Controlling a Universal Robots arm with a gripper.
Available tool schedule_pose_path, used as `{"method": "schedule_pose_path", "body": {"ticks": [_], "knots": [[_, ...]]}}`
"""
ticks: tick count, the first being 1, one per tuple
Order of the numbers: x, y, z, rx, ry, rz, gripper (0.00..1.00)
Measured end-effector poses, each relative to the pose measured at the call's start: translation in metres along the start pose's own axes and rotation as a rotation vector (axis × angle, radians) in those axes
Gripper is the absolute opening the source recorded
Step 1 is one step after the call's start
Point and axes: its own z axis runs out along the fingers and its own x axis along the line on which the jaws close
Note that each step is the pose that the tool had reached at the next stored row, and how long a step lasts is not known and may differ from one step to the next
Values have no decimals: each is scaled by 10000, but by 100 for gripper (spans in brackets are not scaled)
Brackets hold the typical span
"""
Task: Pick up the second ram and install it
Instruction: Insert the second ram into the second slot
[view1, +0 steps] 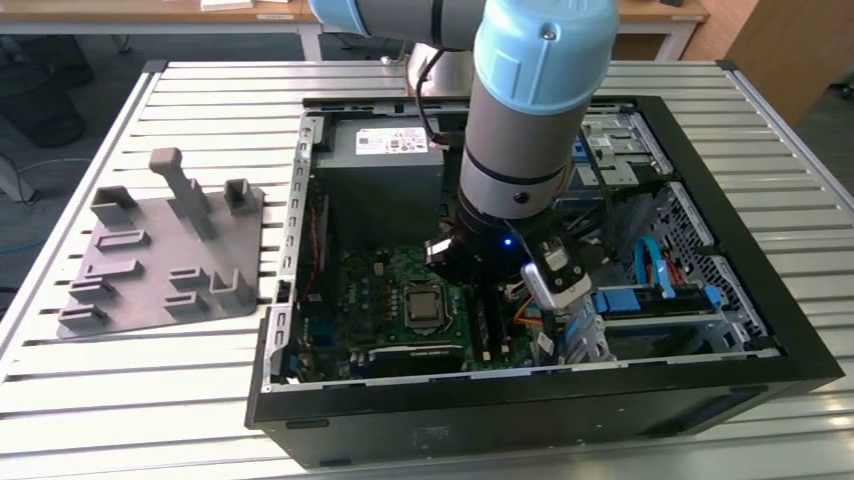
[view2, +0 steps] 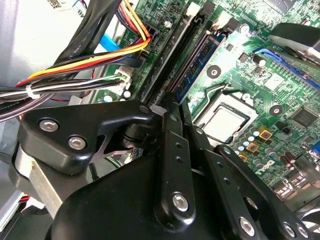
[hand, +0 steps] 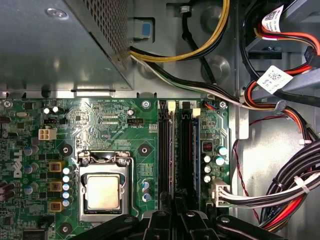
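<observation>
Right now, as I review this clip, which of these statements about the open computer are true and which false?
1. The end effector is down inside the open black computer case, over the green motherboard. True.
2. The grey plastic tray with upright holders lies inside the case. False: it lies on the slatted metal table, at the exterior view's left of the case.
3. A cooler covers the processor. False: the square silver processor is bare.
4. A dark blue-green memory stick stands in a motherboard slot. True.
</observation>
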Motion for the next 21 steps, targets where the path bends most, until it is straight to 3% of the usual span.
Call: {"method": "schedule_pose_path", "body": {"ticks": [21], "knots": [[-35,-1,62,40,0,0,14]]}}
